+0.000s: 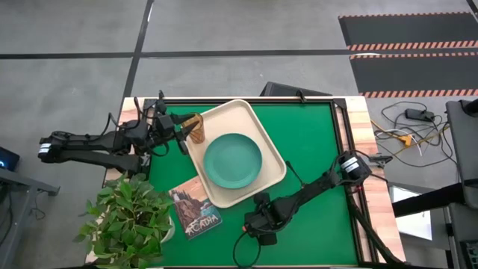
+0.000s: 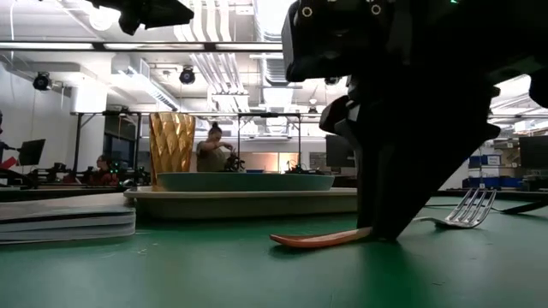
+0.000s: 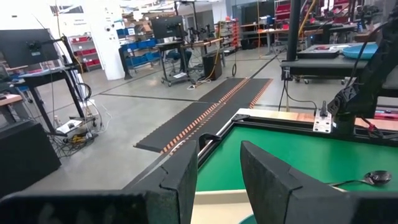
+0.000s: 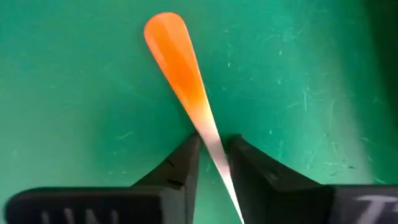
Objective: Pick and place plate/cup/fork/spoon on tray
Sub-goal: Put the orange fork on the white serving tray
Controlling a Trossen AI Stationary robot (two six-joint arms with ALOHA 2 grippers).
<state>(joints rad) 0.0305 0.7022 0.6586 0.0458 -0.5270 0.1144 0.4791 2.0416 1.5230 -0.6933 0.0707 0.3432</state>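
The cream tray (image 1: pixel 263 142) lies askew in the middle of the green mat. The teal plate (image 1: pixel 233 160) lies flat in it, and the amber cup (image 1: pixel 196 128) stands upright at its far left corner. My left gripper (image 1: pixel 178 134) is open and empty, raised beside and above the cup. The pink-handled fork (image 2: pixel 318 238) lies on the mat near the table's front edge. My right gripper (image 4: pixel 212 148) is nearly closed and points down, with one finger on each side of the fork's handle. The dark spoon (image 3: pixel 373 178) lies on the mat, right of the tray. My right gripper comes from above with its fingers (image 4: pixel 186 155) across the fork's handle, where the pink fades to silver (image 4: pixel 210 138). A thin gap shows on each side, and I cannot tell whether a finger touches it. The fork lies on the mat.
A picture-covered book (image 1: pixel 196 211) lies by the tray's near left corner. A potted plant (image 1: pixel 131 217) stands at the table's near left corner. Cables lie on the wooden strip (image 1: pixel 366 142) at the right. People are in the room beyond the table.
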